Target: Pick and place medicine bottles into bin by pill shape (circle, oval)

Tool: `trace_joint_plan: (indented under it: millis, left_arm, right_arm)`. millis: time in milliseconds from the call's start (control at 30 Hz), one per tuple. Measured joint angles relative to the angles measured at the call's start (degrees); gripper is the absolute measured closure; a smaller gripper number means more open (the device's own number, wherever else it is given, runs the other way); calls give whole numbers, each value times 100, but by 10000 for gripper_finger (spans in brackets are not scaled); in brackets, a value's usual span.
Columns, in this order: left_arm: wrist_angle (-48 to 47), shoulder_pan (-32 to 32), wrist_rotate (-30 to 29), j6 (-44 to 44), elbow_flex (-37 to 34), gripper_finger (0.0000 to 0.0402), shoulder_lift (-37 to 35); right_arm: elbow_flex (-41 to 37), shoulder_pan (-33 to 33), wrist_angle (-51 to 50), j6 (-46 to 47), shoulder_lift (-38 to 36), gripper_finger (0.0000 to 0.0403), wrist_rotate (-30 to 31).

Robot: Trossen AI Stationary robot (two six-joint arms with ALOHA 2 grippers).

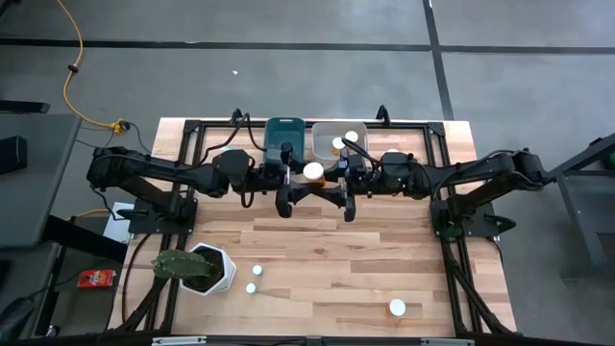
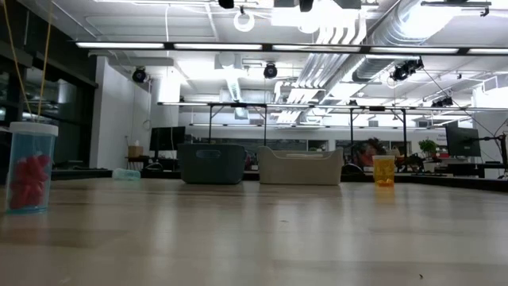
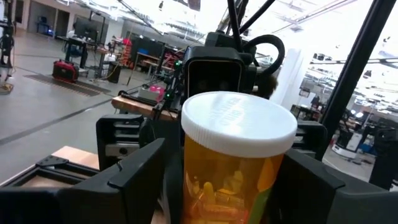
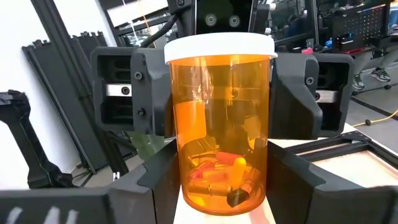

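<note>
The right pincer grips, and the left (image 1: 285, 195) stands open around, one white-capped amber medicine bottle (image 1: 313, 170). We judge handover underway; next, one releases toward the bins at 12 o'clock.

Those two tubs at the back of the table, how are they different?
The dark teal bin is narrower; the pale grey bin is wider. The pale grey bin holds two white-capped medicine bottles; no caps show in the dark teal bin. Both are open-topped, side by side at the table's far edge.
</note>
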Motion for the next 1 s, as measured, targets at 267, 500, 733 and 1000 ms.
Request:
trace_joint_plan:
  millis: [267, 500, 733, 1000]
  left_arm:
    - [8, -7, -2, 61, 0, 153, 0]
    - [17, -11, 0, 61, 0, 191, 0]
    - [20, -13, 0, 65, 0, 210, 1]
    - [20, -11, -1, 63, 0, 215, 0]
  right_arm:
    - [0, -2, -13, -11, 0, 222, 0]
    - [0, -4, -20, -15, 0, 222, 13]
    - [0, -11, -21, -101, 0, 222, 26]
    - [0, -11, -20, -102, 0, 222, 22]
